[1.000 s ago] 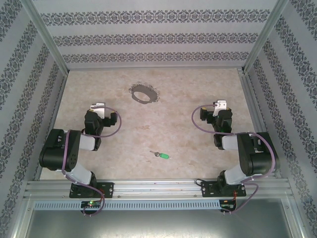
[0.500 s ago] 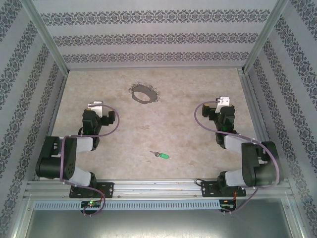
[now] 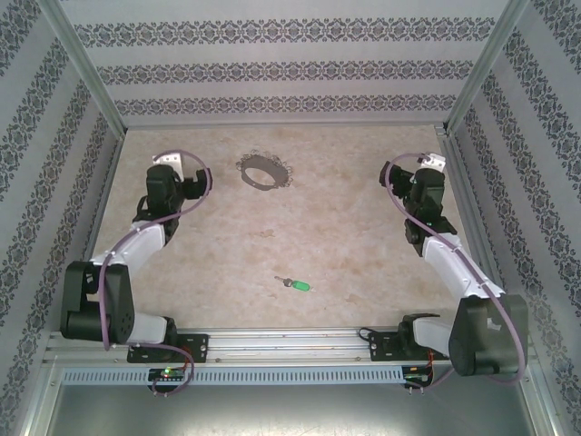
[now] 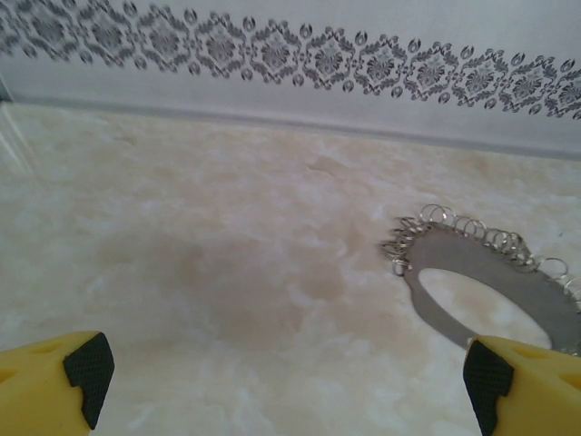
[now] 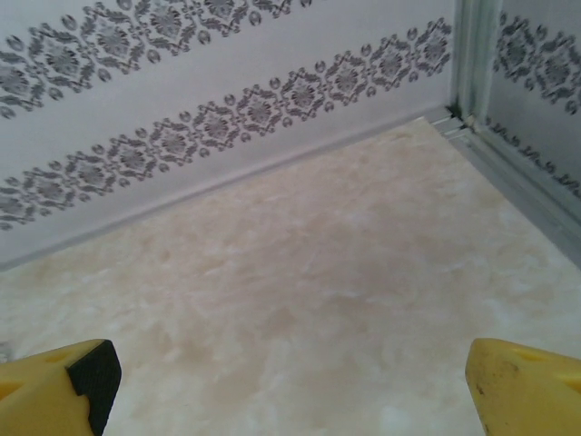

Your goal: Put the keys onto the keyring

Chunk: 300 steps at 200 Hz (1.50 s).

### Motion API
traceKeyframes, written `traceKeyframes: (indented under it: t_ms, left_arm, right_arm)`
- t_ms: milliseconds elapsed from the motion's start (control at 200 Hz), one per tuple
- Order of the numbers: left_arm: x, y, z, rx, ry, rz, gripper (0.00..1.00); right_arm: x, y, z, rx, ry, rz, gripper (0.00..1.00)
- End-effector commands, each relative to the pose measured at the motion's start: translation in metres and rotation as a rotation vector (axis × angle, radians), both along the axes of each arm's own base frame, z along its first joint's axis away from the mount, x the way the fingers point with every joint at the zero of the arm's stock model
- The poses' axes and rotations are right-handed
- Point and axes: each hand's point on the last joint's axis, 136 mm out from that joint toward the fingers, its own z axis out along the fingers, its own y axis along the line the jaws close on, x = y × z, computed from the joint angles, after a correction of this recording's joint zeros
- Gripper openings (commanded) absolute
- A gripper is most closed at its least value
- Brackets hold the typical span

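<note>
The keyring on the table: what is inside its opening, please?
Through the opening of the keyring only bare tabletop shows. The green-headed key lies apart from it. Whatever is under the flat grey band is covered.

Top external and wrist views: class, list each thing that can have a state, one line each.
key: lying loose on the table, not on the ring, ungripped.
keyring: flat on the table, no key on it, ungripped.
left tool: open, empty, keyring just ahead to its right.
right tool: open, empty, above the table.
</note>
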Motion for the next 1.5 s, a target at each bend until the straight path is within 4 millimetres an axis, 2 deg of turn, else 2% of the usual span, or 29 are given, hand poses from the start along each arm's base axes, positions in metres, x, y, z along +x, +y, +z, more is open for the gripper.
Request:
traceKeyframes:
  t_ms: [0, 185, 315, 525, 620, 724, 839, 924, 1039, 1314, 1494]
  left_arm:
    - [-0.006, -0.025, -0.034, -0.127, 0.179, -0.016, 1.00]
    - [0.001, -0.062, -0.040, -0.211, 0.210, -0.078, 1.00]
    - [0.009, -0.079, -0.038, -0.310, 0.219, -0.107, 1.00]
    - [0.014, -0.085, -0.036, -0.351, 0.247, -0.108, 1.00]
    - [0.014, -0.084, -0.035, -0.335, 0.261, -0.109, 1.00]
    - [0.013, -0.081, -0.030, -0.320, 0.254, -0.102, 1.00]
    - [0.014, -0.075, -0.025, -0.314, 0.244, -0.064, 1.00]
    - [0.016, -0.074, -0.021, -0.320, 0.231, -0.059, 1.00]
    - [0.018, -0.075, -0.018, -0.343, 0.218, -0.057, 1.00]
    - [0.017, -0.075, -0.015, -0.342, 0.224, -0.051, 1.00]
    - [0.015, -0.070, -0.012, -0.309, 0.226, -0.044, 1.00]
  right_arm:
    - [-0.008, 0.031, -0.009, 0.083, 0.076, 0.104, 0.97]
    - [-0.019, 0.101, -0.021, 0.094, 0.156, 0.324, 0.91]
    - [-0.019, 0.150, -0.032, 0.068, 0.206, 0.441, 0.86]
    - [-0.001, 0.231, -0.055, 0.007, 0.301, 0.614, 0.72]
    - [0.009, 0.256, -0.071, -0.038, 0.358, 0.660, 0.67]
    - [0.021, 0.275, -0.083, -0.071, 0.390, 0.692, 0.66]
    - [0.032, 0.295, -0.096, -0.079, 0.426, 0.734, 0.57]
    - [0.037, 0.305, -0.103, -0.098, 0.447, 0.753, 0.57]
    - [0.045, 0.312, -0.109, -0.128, 0.460, 0.762, 0.56]
    - [0.061, 0.337, -0.129, -0.203, 0.511, 0.811, 0.37]
    - [0.073, 0.345, -0.143, -0.288, 0.536, 0.810, 0.29]
